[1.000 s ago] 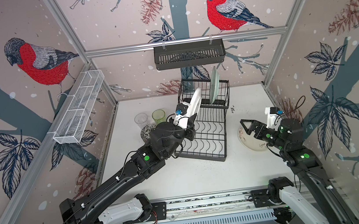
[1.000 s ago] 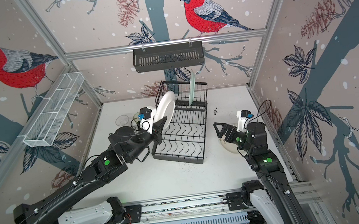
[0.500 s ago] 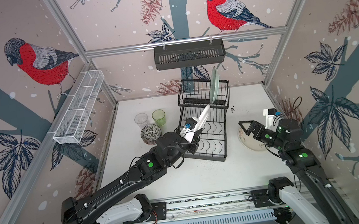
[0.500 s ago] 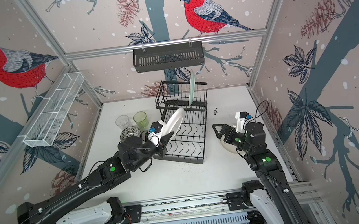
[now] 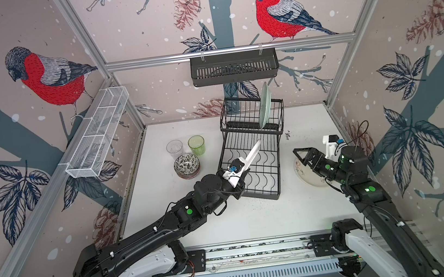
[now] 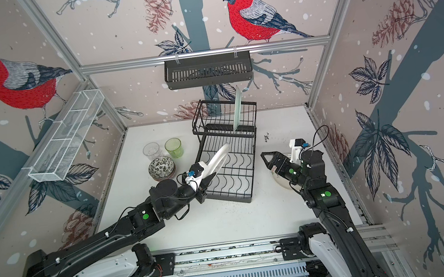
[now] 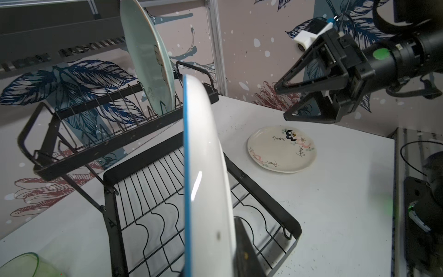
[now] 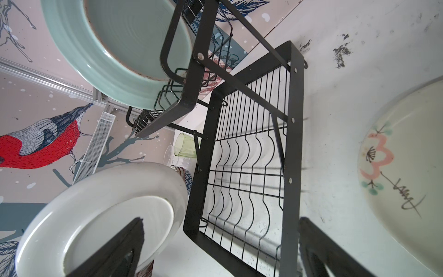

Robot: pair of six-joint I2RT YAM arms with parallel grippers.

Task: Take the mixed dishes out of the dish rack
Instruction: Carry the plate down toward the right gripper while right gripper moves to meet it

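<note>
My left gripper (image 5: 243, 172) is shut on the rim of a plain white plate (image 5: 253, 152), holding it tilted above the flat tray of the black dish rack (image 5: 245, 125). In the left wrist view the white plate (image 7: 206, 191) stands edge-on, with one finger (image 7: 244, 247) against its face. A pale green plate (image 5: 265, 105) stands upright in the raised slots. My right gripper (image 5: 298, 157) hangs open and empty just right of the rack, above a cream plate with pink marks (image 5: 309, 179) lying flat on the table.
Left of the rack on the table are stacked patterned bowls (image 5: 187, 164), a green tumbler (image 5: 196, 145) and a clear tumbler (image 5: 174, 149). A black slotted basket (image 5: 234, 68) hangs on the back wall. A white mesh basket (image 5: 98, 133) hangs on the left wall.
My left arm has carried the white plate from the raised slots down and forward over the flat tray, tilting it. The right gripper has barely moved.
</note>
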